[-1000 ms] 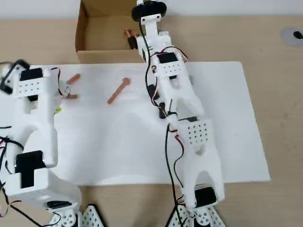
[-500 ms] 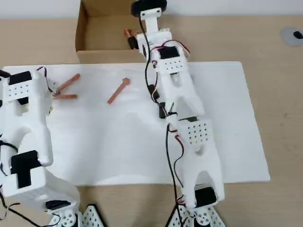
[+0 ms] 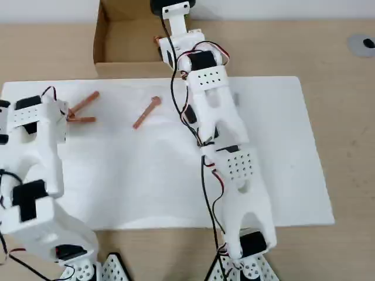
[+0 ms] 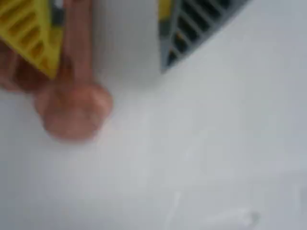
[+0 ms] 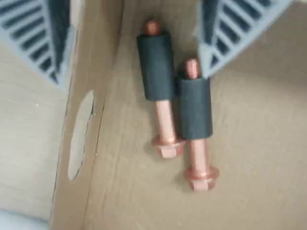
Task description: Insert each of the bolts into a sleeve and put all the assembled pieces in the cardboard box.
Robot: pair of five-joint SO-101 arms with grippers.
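Lying between parted left fingers (image 4: pixel 29 34) — one bolt (image 4: pixel 73 112)

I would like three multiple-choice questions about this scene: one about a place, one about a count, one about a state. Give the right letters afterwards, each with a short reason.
1. Where do the two sleeved bolts lie?
A. on the sheet
B. in the box
C. in the left jaws

2. How many bare bolts lie on the sheet?
A. one
B. three
C. five

3. How do the right jaws stand?
A. open, holding nothing
B. shut on a bolt
C. shut on a sleeve

Answers:
1 B: the right wrist view shows both side by side on the cardboard floor.
2 B: the high view shows two by the left arm and one nearer the middle.
3 A: in the right wrist view they stand wide apart above the box, with nothing between them.
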